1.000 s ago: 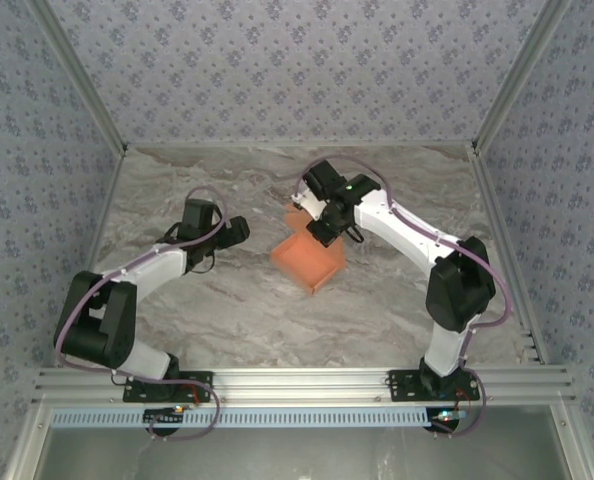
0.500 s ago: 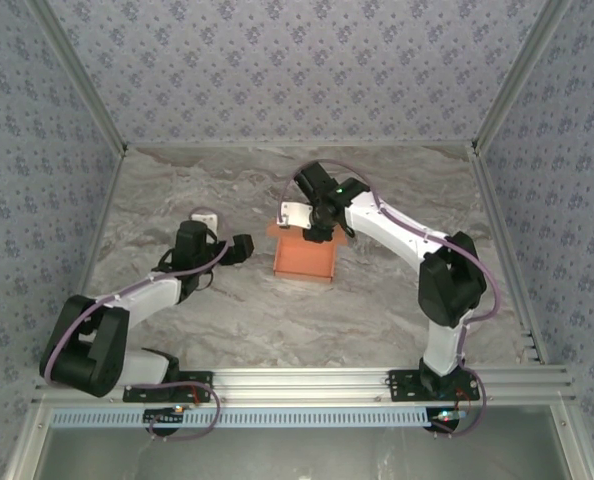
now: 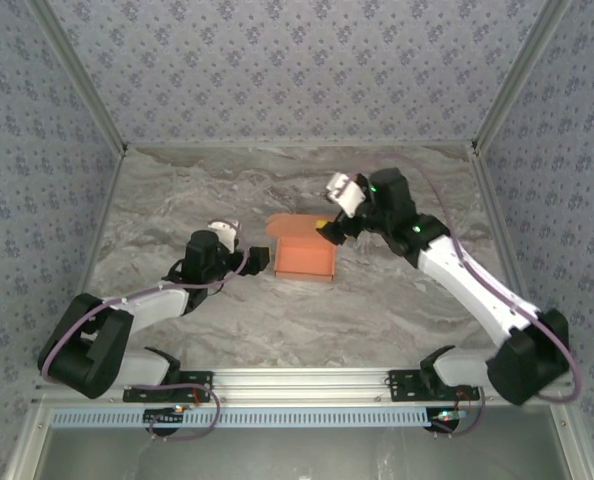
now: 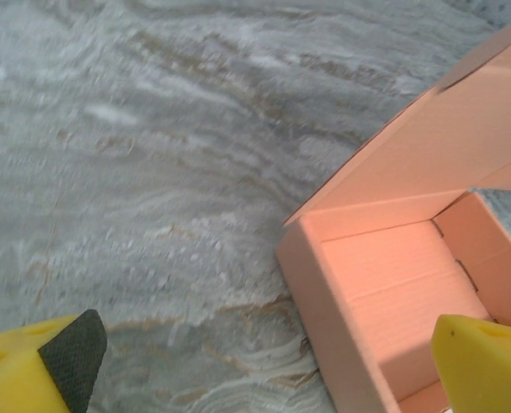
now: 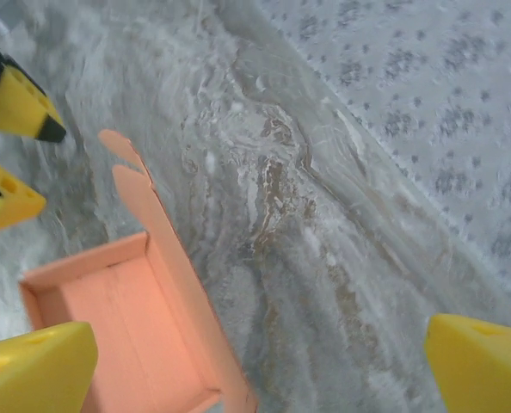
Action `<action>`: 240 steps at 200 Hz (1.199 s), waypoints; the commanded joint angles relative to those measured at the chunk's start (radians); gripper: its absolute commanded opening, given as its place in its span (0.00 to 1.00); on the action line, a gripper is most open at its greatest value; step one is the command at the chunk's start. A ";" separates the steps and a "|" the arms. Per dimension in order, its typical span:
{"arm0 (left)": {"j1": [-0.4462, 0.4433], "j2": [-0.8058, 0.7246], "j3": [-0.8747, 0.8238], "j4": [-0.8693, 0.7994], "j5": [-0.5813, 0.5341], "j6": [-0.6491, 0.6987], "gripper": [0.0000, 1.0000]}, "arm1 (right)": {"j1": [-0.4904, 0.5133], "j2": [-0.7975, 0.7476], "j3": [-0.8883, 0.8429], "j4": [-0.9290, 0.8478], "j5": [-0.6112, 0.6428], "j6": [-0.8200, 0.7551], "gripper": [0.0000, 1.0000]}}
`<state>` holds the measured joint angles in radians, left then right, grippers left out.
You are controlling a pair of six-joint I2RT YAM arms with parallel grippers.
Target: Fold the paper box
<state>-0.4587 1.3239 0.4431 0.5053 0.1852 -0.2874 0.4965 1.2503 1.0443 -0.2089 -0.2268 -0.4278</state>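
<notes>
Whereas overhead flattens them, wrists reveal paper box (image 4: 393, 284) walls.

Matt card on a smooth stone-look top
The paper box (image 4: 393, 275) was thin salmon-orange cardboard, matt, with faint ribbing on its inner floor. The tabletop (image 4: 152, 172) looked like smooth grey-veined marble with a soft sheen. The left gripper (image 4: 268, 348) had matt yellow plastic fingers (image 4: 483, 366), 1 faced with a rough black pad (image 4: 73, 348). The frame rail (image 3: 307, 378) was ribbed bare aluminium.
</notes>
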 commanded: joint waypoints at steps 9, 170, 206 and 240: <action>-0.004 0.003 0.063 0.009 0.054 0.152 0.99 | -0.119 -0.060 -0.263 0.229 -0.208 0.395 1.00; 0.044 0.263 0.323 -0.070 0.270 0.088 0.45 | -0.139 0.247 -0.185 0.274 -0.183 0.518 0.47; 0.027 0.283 0.337 -0.089 0.272 0.071 0.31 | -0.099 0.236 -0.199 0.254 -0.106 0.583 0.42; 0.015 0.286 0.357 -0.104 0.279 0.042 0.24 | -0.054 0.233 -0.196 0.243 -0.022 0.652 0.40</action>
<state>-0.4332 1.6054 0.7570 0.4171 0.4355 -0.2173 0.4118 1.4967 0.8368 0.0723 -0.3351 0.1467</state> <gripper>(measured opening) 0.255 0.405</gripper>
